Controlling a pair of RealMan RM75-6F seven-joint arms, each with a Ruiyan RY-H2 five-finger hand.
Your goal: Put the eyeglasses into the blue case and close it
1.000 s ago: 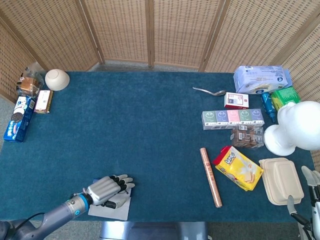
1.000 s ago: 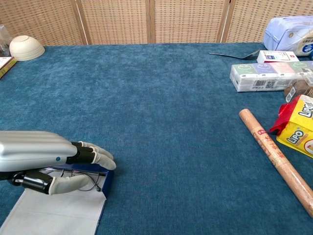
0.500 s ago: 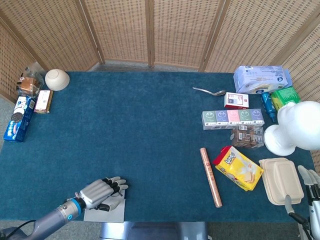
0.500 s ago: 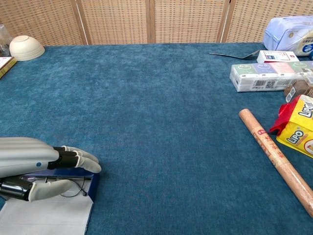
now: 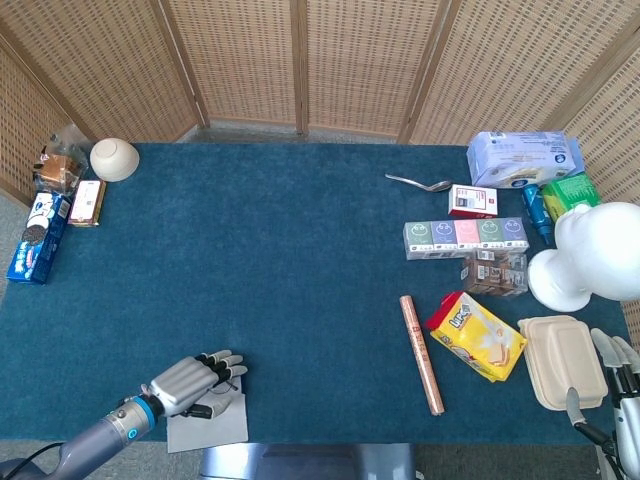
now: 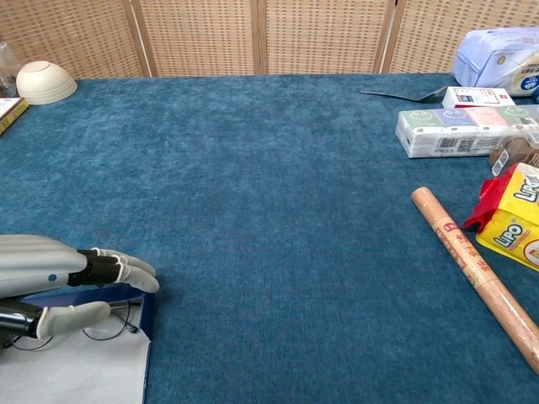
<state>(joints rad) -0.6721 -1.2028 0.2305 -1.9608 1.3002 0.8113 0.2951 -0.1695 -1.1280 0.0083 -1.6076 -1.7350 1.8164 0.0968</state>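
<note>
The blue case (image 6: 146,313) lies open at the table's near left corner, its grey lining (image 6: 84,370) facing up; in the head view it shows as a grey patch (image 5: 212,426) at the front edge. Thin wire eyeglasses (image 6: 109,323) rest on the lining. My left hand (image 6: 50,278) (image 5: 185,382) grips the case's far blue edge, fingers over it and thumb underneath on the lining beside the glasses. My right hand (image 5: 620,385) stands off the table's near right corner, fingers apart and holding nothing.
A brown paper roll (image 5: 422,353) (image 6: 476,273), a yellow snack bag (image 5: 478,335), a beige lidded box (image 5: 563,360) and tissue packs (image 5: 466,237) crowd the right side. A white bowl (image 5: 114,158) and snack packets (image 5: 38,235) sit far left.
My left hand has drawn back toward the table's near left edge, and the open case with the glasses has slid along with it. The right hand barely shifted.
</note>
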